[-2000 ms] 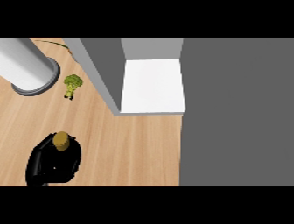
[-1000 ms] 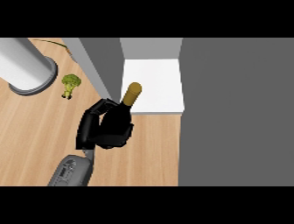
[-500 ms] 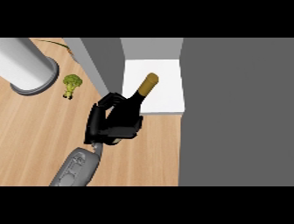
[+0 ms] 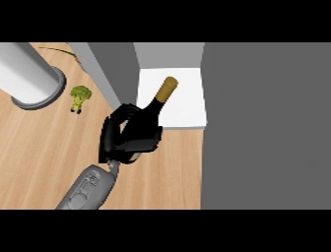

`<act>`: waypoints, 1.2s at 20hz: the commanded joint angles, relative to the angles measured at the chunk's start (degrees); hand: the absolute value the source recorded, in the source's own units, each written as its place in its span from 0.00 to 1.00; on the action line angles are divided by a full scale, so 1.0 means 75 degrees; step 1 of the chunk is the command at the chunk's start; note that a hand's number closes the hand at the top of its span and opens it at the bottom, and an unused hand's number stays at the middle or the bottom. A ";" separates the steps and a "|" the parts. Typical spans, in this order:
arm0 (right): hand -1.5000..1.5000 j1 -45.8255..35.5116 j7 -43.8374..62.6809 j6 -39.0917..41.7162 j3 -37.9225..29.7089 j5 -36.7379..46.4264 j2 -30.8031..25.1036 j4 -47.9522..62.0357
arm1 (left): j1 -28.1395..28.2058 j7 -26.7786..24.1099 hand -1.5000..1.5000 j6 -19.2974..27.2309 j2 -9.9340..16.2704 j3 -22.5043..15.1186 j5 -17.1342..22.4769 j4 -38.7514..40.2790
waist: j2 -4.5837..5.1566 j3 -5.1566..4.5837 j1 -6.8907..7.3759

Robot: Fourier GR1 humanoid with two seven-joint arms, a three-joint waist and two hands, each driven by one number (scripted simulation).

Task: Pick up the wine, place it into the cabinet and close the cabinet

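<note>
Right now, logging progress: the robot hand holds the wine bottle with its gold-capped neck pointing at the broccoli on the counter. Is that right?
Not quite. In the head view the robot hand does hold the wine bottle, but its gold-capped neck points up and right, over the cabinet's white shelf. The broccoli lies off to the left on the counter.

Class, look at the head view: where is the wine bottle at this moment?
The wine bottle is near the view's centre, held in the hand, its neck tilted over the cabinet's white shelf, with the broccoli to its left.
</note>
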 commanded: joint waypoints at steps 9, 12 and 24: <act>0.00 0.0201 0.0054 0.0175 -0.0068 -0.0620 -0.0071 -0.0565 | -0.1659 0.1105 1.00 0.0837 -0.0468 -0.0702 -0.0791 0.1698 | 0.0188 -0.0079 -0.0458; 0.00 0.0156 0.0082 0.0113 0.0031 -0.0609 -0.0033 -0.0645 | -0.1810 0.1250 1.00 0.0778 -0.0419 -0.0427 -0.0797 0.1810 | 0.0219 -0.0086 -0.0541; 0.00 0.0463 -0.0060 0.0290 -0.0211 -0.0743 -0.0198 -0.0699 | -0.3299 0.0102 1.00 0.0705 -0.0494 0.0816 0.0168 0.4254 | 0.0276 -0.0101 -0.0498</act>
